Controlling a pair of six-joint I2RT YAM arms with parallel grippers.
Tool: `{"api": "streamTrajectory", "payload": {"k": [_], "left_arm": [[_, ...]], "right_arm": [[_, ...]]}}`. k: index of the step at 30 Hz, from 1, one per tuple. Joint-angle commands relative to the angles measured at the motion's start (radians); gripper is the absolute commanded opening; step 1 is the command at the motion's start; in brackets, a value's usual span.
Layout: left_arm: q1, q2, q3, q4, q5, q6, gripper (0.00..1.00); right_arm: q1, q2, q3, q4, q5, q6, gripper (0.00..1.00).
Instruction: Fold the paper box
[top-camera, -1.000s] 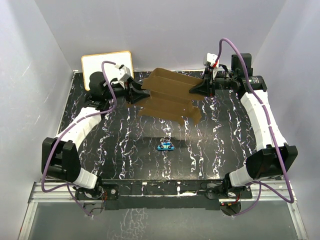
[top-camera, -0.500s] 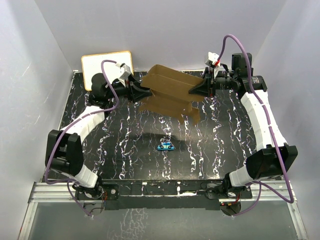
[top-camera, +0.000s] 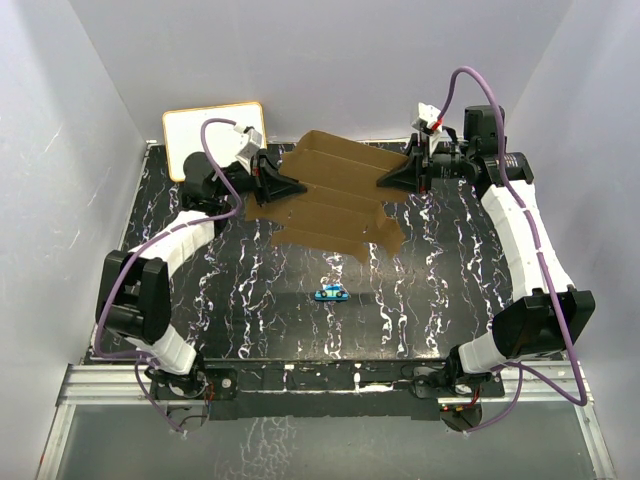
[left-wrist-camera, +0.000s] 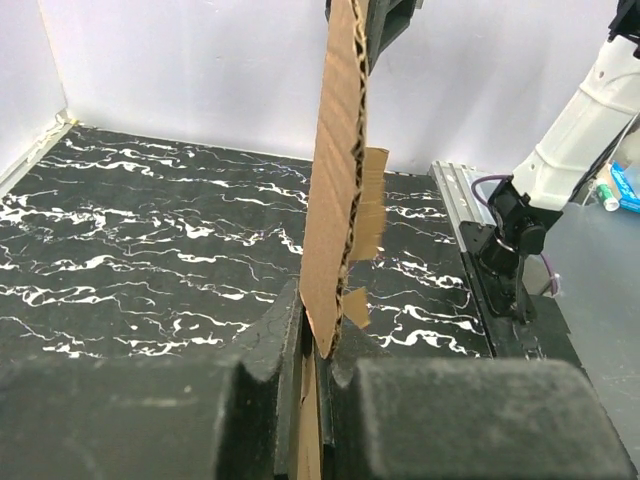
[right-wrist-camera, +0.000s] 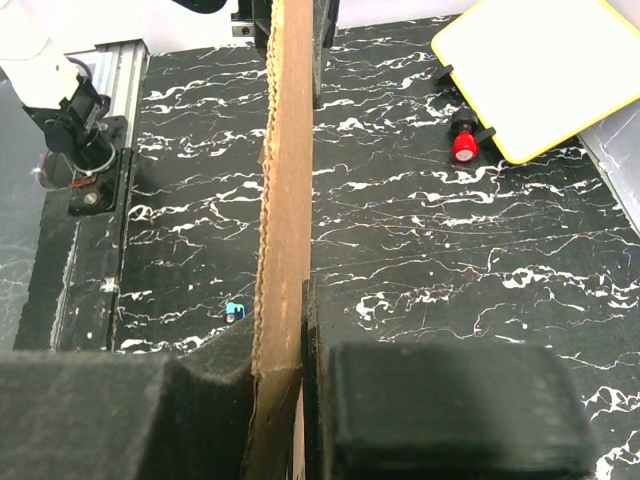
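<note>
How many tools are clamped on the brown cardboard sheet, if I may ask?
2. The left tool grips the brown die-cut cardboard sheet at its left edge; the right tool grips its right edge. Neither is hidden.

We can read no text, label or number anywhere; the small blue item (top-camera: 329, 293) at six o'clock of the paper box (top-camera: 335, 195) is too tiny to tell.

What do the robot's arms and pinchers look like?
The left arm and right arm have white shells and chunky black joints. A purple cable loops along each. The left gripper and right gripper are black, with two blocky fingers each.
</note>
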Motion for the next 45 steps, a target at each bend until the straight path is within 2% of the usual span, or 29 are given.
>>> {"api": "streamTrajectory", "payload": {"k": [1, 2, 3, 4, 5, 8, 10, 12, 16, 18, 21, 26, 29, 36, 37, 39, 42, 43, 45], "left_arm": [[-0.009, -0.026, -0.004, 0.035, 0.009, -0.004, 0.00], [-0.007, -0.037, -0.003, -0.001, -0.002, 0.016, 0.04], [-0.004, -0.053, -0.004, -0.044, -0.017, 0.043, 0.19], [0.000, -0.072, -0.008, -0.095, -0.040, 0.073, 0.38], [0.008, -0.097, -0.022, -0.137, -0.073, 0.101, 0.49], [0.049, -0.178, -0.087, -0.167, -0.154, 0.120, 0.76], [0.084, -0.232, -0.136, -0.127, -0.210, 0.070, 0.91], [0.113, -0.281, -0.140, -0.163, -0.266, 0.035, 0.97], [0.126, -0.273, -0.035, -0.332, -0.294, 0.001, 0.97], [0.126, -0.252, 0.003, -0.330, -0.285, -0.037, 0.97], [0.113, -0.247, 0.004, -0.279, -0.277, -0.037, 0.96], [0.069, -0.189, 0.073, -0.347, -0.243, 0.017, 0.82], [0.042, -0.149, 0.108, -0.381, -0.232, 0.044, 0.79], [-0.016, -0.053, 0.159, -0.333, -0.182, 0.012, 0.58], [-0.020, -0.043, 0.158, -0.301, -0.172, -0.011, 0.54], [-0.023, -0.025, 0.147, -0.185, -0.141, -0.076, 0.38], [-0.024, -0.003, 0.143, -0.072, -0.105, -0.167, 0.05], [-0.023, -0.002, 0.143, -0.059, -0.100, -0.179, 0.00], [-0.023, -0.009, 0.138, -0.058, -0.108, -0.186, 0.00]], "right_arm": [[0.011, -0.030, -0.001, 0.059, -0.038, -0.006, 0.08], [0.009, -0.030, -0.001, 0.059, -0.029, -0.004, 0.08], [0.006, -0.031, -0.001, 0.060, -0.020, -0.002, 0.08], [-0.002, -0.033, -0.003, 0.062, -0.015, 0.000, 0.08], [-0.009, -0.036, -0.005, 0.063, -0.009, 0.002, 0.08], [-0.021, -0.043, -0.023, 0.070, 0.005, 0.005, 0.08], [-0.023, -0.046, -0.036, 0.070, 0.014, -0.002, 0.08], [-0.023, -0.045, -0.047, 0.070, 0.024, -0.010, 0.08], [-0.023, -0.040, -0.057, 0.070, 0.039, -0.021, 0.08], [-0.022, -0.039, -0.056, 0.068, 0.039, -0.023, 0.08], [-0.022, -0.035, -0.054, 0.065, 0.034, -0.023, 0.08], [-0.018, -0.024, -0.045, 0.063, 0.019, -0.023, 0.08], [-0.012, -0.016, -0.042, 0.061, 0.017, -0.023, 0.08], [-0.002, -0.012, -0.038, 0.059, 0.019, -0.023, 0.08], [-0.003, -0.012, -0.038, 0.059, 0.020, -0.023, 0.08], [-0.002, -0.012, -0.040, 0.059, 0.020, -0.024, 0.08], [-0.003, -0.012, -0.043, 0.061, 0.027, -0.022, 0.08], [-0.003, -0.012, -0.044, 0.063, 0.031, -0.017, 0.08], [-0.005, -0.013, -0.050, 0.078, 0.034, 0.005, 0.10]]}}
